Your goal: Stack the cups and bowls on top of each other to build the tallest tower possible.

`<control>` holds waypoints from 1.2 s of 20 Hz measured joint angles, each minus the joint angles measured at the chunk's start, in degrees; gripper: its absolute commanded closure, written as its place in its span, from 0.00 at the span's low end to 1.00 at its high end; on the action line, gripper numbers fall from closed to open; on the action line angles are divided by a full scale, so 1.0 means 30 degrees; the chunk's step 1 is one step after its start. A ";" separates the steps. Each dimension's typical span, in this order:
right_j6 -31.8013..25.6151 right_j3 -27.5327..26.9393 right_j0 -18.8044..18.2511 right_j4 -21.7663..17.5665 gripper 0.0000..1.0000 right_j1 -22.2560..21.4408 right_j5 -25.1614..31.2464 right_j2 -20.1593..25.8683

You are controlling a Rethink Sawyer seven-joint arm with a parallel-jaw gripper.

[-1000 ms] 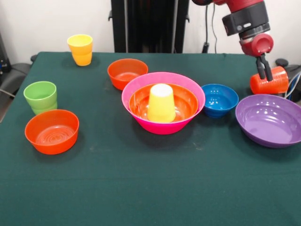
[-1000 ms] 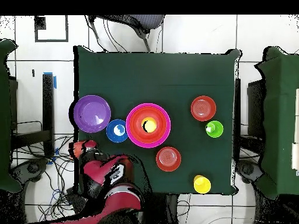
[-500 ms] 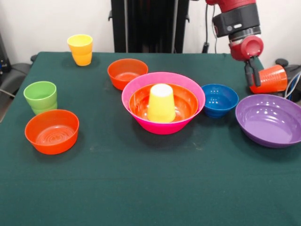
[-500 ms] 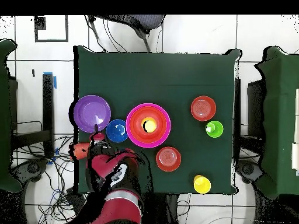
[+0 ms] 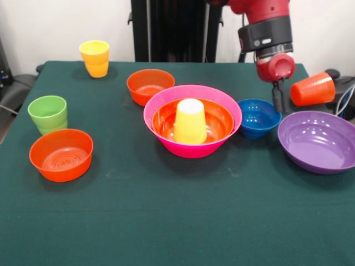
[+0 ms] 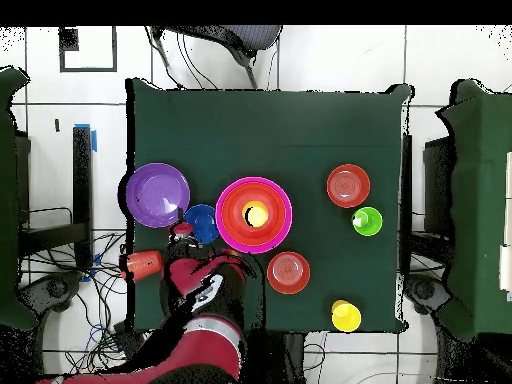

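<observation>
Gripper (image 5: 279, 102) hangs left of orange cup (image 5: 313, 88) lying sideways, mouth rightward

Ten pieces show in all: four cups, namely two yellow cups (image 5: 95, 58) (image 5: 190, 121), one green cup (image 5: 48, 114) and one orange cup (image 5: 313, 88), and six bowls, namely one pink bowl (image 5: 166, 104), one purple bowl (image 5: 318, 141), one blue bowl (image 5: 258, 117) and three orange bowls (image 5: 61, 154) (image 5: 149, 85) (image 5: 219, 122).
</observation>
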 measured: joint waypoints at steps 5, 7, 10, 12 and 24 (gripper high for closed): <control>0.0000 -0.0742 0.0059 0.0008 0.00 0.1505 0.0848 -0.0058; 0.0000 -0.0849 -0.0117 0.0008 0.00 0.1620 0.1119 -0.0066; 0.0000 -0.0905 -0.0501 -0.0008 0.00 0.1650 0.1263 0.0146; 0.0000 -0.0899 -0.0710 -0.0008 0.00 0.1620 0.1266 0.0319; 0.0000 -0.0907 -0.1111 -0.0123 0.00 0.1562 0.1274 0.0693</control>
